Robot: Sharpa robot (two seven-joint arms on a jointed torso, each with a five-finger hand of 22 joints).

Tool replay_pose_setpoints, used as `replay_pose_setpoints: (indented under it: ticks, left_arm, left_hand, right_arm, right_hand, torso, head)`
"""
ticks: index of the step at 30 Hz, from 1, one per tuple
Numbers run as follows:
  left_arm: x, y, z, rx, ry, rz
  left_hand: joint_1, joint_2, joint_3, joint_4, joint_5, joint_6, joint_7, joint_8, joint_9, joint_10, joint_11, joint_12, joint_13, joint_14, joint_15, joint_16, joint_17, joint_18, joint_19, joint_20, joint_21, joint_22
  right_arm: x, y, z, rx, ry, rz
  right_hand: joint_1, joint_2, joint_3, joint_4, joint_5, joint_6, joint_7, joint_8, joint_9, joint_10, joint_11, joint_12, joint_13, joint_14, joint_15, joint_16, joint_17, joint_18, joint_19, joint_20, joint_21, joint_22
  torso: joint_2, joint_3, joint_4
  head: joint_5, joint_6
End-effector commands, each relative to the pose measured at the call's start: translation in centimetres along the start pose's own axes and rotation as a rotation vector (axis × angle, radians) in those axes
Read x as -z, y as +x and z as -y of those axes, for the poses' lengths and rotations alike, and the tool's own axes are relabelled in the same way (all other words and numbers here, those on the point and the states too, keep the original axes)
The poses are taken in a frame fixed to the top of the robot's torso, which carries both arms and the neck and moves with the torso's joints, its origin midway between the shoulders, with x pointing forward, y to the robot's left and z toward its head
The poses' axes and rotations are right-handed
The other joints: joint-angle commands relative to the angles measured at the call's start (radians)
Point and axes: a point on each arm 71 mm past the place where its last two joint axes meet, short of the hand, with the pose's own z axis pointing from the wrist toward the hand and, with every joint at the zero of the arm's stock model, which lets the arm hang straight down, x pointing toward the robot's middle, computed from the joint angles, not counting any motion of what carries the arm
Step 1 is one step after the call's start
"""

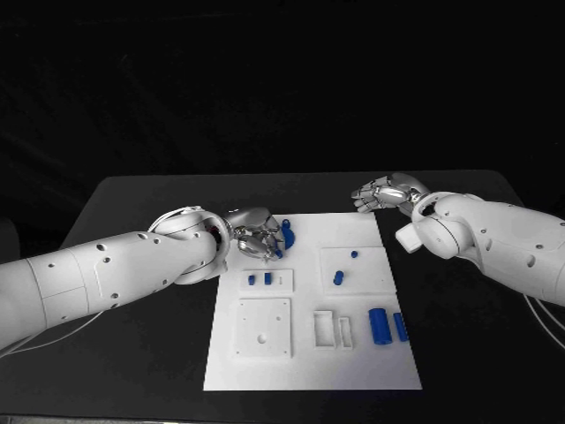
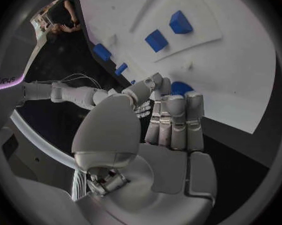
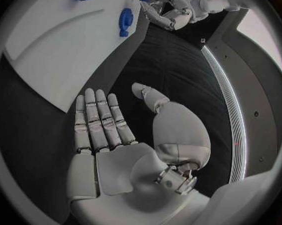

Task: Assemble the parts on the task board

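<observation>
No brand or label can be read on the board or the parts; a scrap of pale lettering at the rim of the left wrist view is too cut off to make out.

The left hand [image 1: 257, 237] sits at the far left corner of the task board [image 1: 359, 362], its fingers [image 2: 175, 122] pressed side by side and curled over a blue part [image 2: 180, 88], with the thumb bent in beside them; whether they truly pinch it I cannot tell. Just right of the hand a blue gear-like disc sits near the board's far edge.

On the board the head view shows about eight blue parts. Two small blocks [image 1: 259, 279] stand in a raised oblong plate on the left, near the hand. Further right, a second raised plate carries a small piece [image 1: 354, 254] and a longer one [image 1: 337, 278]. Nearer, toward the right edge, a ribbed cylinder [image 1: 378, 326] and a flat bar [image 1: 400, 327] lie side by side. A large white square plate [image 1: 265, 329] and two narrow white frames [image 1: 332, 329] lie in the near half.

The right hand [image 1: 385, 193] hovers beyond the board's far right corner, holding nothing, fingers [image 3: 97, 120] straight and close together, thumb apart.

The tabletop [image 1: 143, 353] is matte black; the room behind is dark.
</observation>
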Motion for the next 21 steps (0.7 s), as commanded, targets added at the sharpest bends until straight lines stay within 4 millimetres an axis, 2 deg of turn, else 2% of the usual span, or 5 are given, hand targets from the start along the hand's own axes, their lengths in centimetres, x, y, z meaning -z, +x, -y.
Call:
replay_pose_setpoints:
  ticks: [1,15,21]
  left_arm:
    - [0.4,0.2,0.0,-0.065,-0.006,-0.052]
    - [1.8,-0.4,-2.1,-0.092,-0.051,-0.037]
    - [2.0,-0.5,-2.4,-0.092,-0.059,-0.035]
  left_hand:
    - [-0.007,0.001,0.007,0.000,0.004,0.013,0.007,0.003,0.001,0.006,0.002,-0.006,0.001,0.007,0.000,0.004,0.000,0.035,0.005,-0.037,0.005,0.018]
    - [-0.006,-0.001,0.009,-0.004,0.001,0.016,0.006,0.004,0.000,0.010,0.002,-0.009,0.003,0.007,-0.001,0.005,0.001,0.035,0.005,-0.038,0.007,0.018]
    - [-0.005,-0.001,0.010,-0.005,0.001,0.016,0.006,0.004,0.000,0.010,0.001,-0.010,0.004,0.008,-0.001,0.005,0.001,0.035,0.005,-0.038,0.007,0.018]
  right_arm:
    - [0.1,-0.1,0.0,-0.001,-0.007,-0.009]
    - [0.1,-0.1,0.2,-0.001,-0.005,-0.010]
    - [0.2,-0.1,0.3,-0.001,-0.004,-0.008]
  right_hand:
    - [-0.009,0.001,-0.006,0.000,0.006,-0.008,0.023,0.004,-0.001,0.001,0.003,-0.004,-0.001,-0.006,0.001,0.007,-0.002,0.020,-0.002,0.005,-0.004,0.002]
    - [-0.009,0.001,-0.007,0.000,0.006,-0.008,0.022,0.004,-0.001,0.001,0.003,-0.004,-0.001,-0.006,0.001,0.007,-0.002,0.020,-0.002,0.005,-0.004,0.002]
    - [-0.009,0.001,-0.007,-0.001,0.006,-0.008,0.022,0.004,-0.001,0.001,0.003,-0.004,-0.001,-0.006,0.001,0.007,-0.002,0.020,-0.002,0.005,-0.004,0.002]
  torso:
    - [0.000,-0.0007,0.0001]
    - [0.000,-0.0020,-0.0004]
    - [0.001,-0.0004,0.0000]
  head:
    - [-0.001,0.000]
    - [-0.002,-0.003]
    - [-0.001,-0.005]
